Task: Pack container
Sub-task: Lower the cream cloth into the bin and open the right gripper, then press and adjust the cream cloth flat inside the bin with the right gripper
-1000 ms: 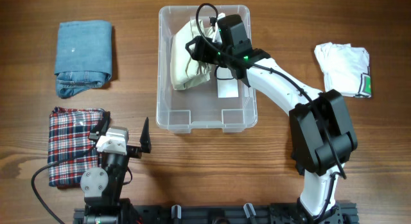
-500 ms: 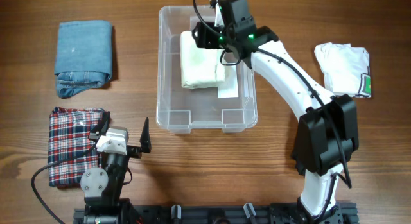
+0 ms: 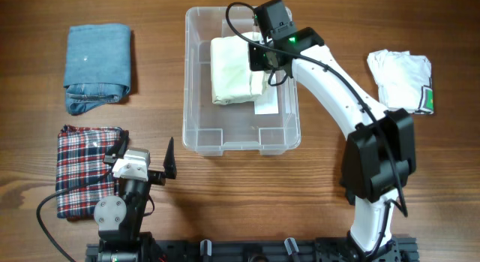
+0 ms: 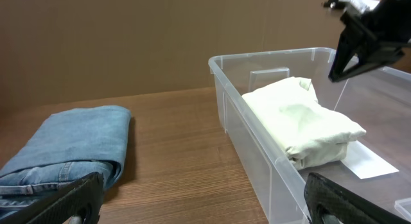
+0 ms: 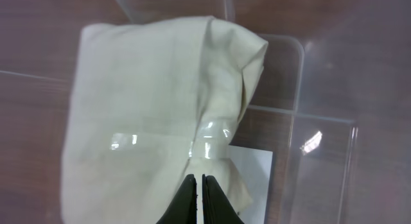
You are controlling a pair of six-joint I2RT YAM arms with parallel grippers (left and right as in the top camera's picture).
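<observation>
The clear container [image 3: 187,82] stands at the table's top middle, with a folded cream garment [image 3: 231,79] lying flat in its far half. Beside the garment, the white label [image 3: 266,104] shows on the base. My right gripper [image 3: 260,63] hovers over the garment's right edge, shut and empty. In the right wrist view its closed tips [image 5: 198,179] hang above the cream garment [image 5: 154,108]. My left gripper [image 3: 146,151] rests open near the front left, holding nothing. The left wrist view shows the container [image 4: 234,102] and the garment [image 4: 302,118] inside it.
Folded blue jeans [image 3: 97,67] lie at the far left. A plaid cloth [image 3: 82,168] sits at the front left beside my left arm. A white T-shirt [image 3: 401,80] lies to the right of the container.
The right gripper let go of the cream garment, which now lies flat in the container. It then shifted slightly right and its jaws closed. The left arm has not moved.
</observation>
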